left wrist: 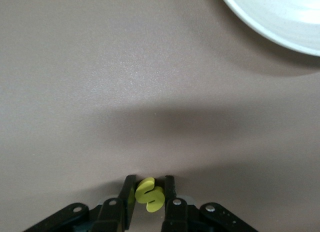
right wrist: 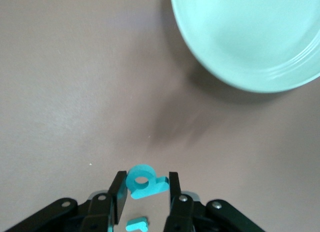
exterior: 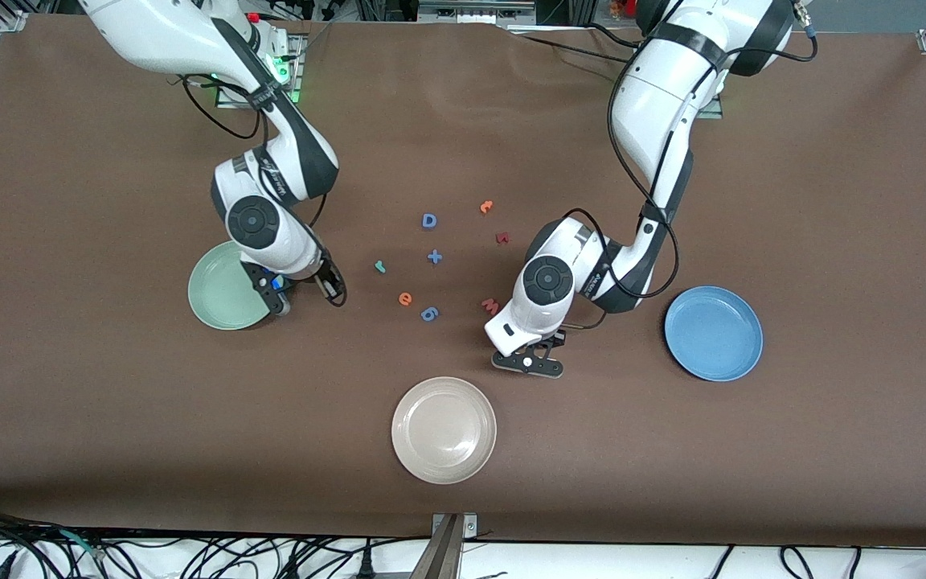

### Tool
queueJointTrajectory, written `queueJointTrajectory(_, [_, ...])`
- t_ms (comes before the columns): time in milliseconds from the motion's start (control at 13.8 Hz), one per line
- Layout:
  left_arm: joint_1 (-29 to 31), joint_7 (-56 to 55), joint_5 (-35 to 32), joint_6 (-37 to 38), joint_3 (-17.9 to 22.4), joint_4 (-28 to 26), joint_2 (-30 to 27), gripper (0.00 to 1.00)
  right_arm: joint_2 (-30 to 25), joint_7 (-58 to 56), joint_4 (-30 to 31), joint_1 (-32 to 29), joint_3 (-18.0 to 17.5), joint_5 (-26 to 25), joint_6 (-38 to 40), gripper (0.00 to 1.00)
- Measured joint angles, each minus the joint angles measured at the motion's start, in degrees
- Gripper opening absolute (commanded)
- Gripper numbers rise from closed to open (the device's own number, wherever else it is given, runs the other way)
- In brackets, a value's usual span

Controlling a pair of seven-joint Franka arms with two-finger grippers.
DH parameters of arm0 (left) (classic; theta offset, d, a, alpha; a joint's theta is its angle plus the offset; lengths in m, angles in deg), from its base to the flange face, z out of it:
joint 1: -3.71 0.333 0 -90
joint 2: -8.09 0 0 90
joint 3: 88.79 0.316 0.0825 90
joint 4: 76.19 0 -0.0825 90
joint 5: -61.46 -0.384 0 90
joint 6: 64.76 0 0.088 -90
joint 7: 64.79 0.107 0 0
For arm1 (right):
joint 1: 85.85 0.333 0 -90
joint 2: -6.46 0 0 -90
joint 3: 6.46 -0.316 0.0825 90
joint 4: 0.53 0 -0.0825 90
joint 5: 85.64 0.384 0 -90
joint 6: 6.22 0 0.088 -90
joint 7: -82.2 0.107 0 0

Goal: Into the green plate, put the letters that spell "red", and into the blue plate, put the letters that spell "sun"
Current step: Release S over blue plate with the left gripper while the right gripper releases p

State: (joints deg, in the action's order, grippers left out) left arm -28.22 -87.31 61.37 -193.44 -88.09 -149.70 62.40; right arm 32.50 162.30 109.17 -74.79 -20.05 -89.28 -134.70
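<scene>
My left gripper [exterior: 529, 363] [left wrist: 149, 179] is low at the table between the beige plate and the blue plate [exterior: 712, 334], shut on the yellow s [left wrist: 150, 194]. My right gripper [exterior: 274, 291] [right wrist: 145, 176] hangs over the table at the rim of the green plate [exterior: 220, 289] [right wrist: 250, 42], shut on the teal d [exterior: 276, 282] [right wrist: 142, 183]. The teal r [exterior: 380, 266] [right wrist: 137, 223] and the orange e [exterior: 405, 299] lie mid-table. All three plates hold nothing.
A beige plate [exterior: 443, 430] [left wrist: 280, 12] sits nearest the front camera. Loose mid-table: a blue D [exterior: 429, 220], a blue plus [exterior: 434, 257], a blue 6 [exterior: 429, 314], an orange letter [exterior: 486, 207], a dark red r [exterior: 502, 238], a reddish w [exterior: 490, 305].
</scene>
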Motion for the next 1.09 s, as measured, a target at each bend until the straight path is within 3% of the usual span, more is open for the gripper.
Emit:
queueJointTrajectory(290, [3.07, 2.27, 0.0, 6.75, 0.68, 0.68, -2.15, 0.17, -3.14, -10.77, -2.13, -4.76, 0.65, 1.58, 8.92, 0.34])
queueJointTrajectory(871, [20.04, 16.94, -0.02, 22.76, 1.16, 1.06, -8.37, 0.22, -5.38, -32.64, -1.98, -6.86, 10.5, 3.84, 15.64, 0.34])
queueJointTrajectory(943, [22.06, 18.68, -0.02, 23.62, 1.16, 0.84, -8.34, 0.3, -4.86, -33.75, -1.56, -7.07, 10.91, 4.53, 15.69, 0.34])
queueJointTrajectory(1088, [24.83, 20.98, -0.04, 26.08, 1.12, -0.27, -8.23, 0.84, -3.05, -34.37, -0.49, -7.22, 11.05, 6.06, 15.61, 0.35])
